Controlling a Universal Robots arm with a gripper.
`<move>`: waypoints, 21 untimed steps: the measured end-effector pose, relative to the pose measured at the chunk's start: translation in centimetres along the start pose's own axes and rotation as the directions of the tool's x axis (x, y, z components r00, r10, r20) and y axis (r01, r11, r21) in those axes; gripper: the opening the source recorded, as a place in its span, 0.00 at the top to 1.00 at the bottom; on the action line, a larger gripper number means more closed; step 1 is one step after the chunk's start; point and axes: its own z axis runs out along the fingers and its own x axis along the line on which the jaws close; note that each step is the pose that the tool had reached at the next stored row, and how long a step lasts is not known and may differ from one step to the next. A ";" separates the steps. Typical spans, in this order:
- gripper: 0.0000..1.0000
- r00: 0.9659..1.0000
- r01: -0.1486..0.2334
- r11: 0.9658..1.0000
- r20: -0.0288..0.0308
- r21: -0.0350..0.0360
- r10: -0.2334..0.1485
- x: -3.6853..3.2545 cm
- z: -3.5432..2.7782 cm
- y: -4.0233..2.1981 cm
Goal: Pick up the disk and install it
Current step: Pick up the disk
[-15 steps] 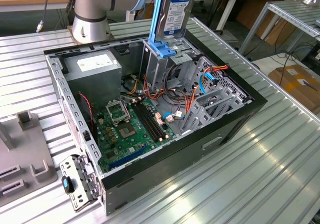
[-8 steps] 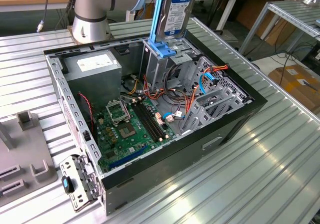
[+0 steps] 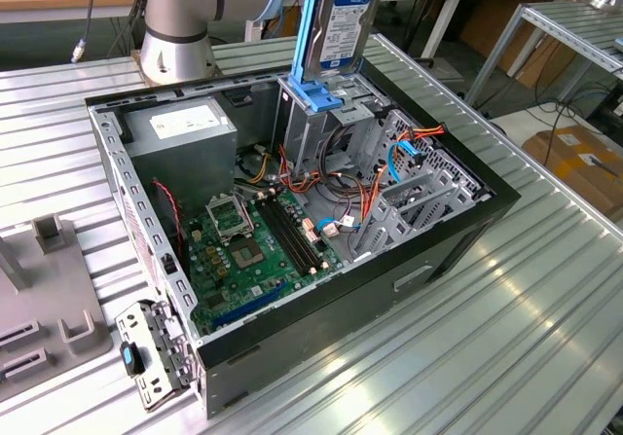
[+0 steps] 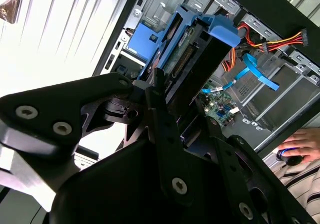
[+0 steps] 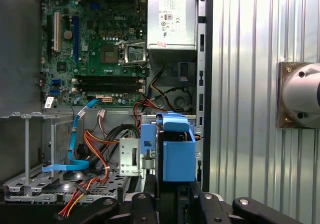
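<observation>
In the exterior view the disk (image 3: 339, 26) stands upright, label showing, at the mouth of the drive cage (image 3: 316, 128) against the far wall of the open computer case (image 3: 487, 201) on the table (image 3: 526, 338).

In the second wrist view the claw (image 4: 182, 103) pinches the disk by its flat faces, with black fingers (image 4: 156, 98) pressed to either side.

In the first wrist view the disk (image 5: 177, 149) shows end-on over the cage, with orange cables (image 5: 92, 144) nearby.

Doing this well calls for the rails square to the cage guides and a straight descent — any tilt would likely jam.
</observation>
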 end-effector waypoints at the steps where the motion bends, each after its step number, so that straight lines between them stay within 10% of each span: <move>1: 0.65 1.000 0.000 1.000 0.000 0.000 0.000 0.00 0.00 -0.03; 21: 0.65 1.000 0.000 1.000 0.000 0.000 0.000 0.19 0.00 -1.37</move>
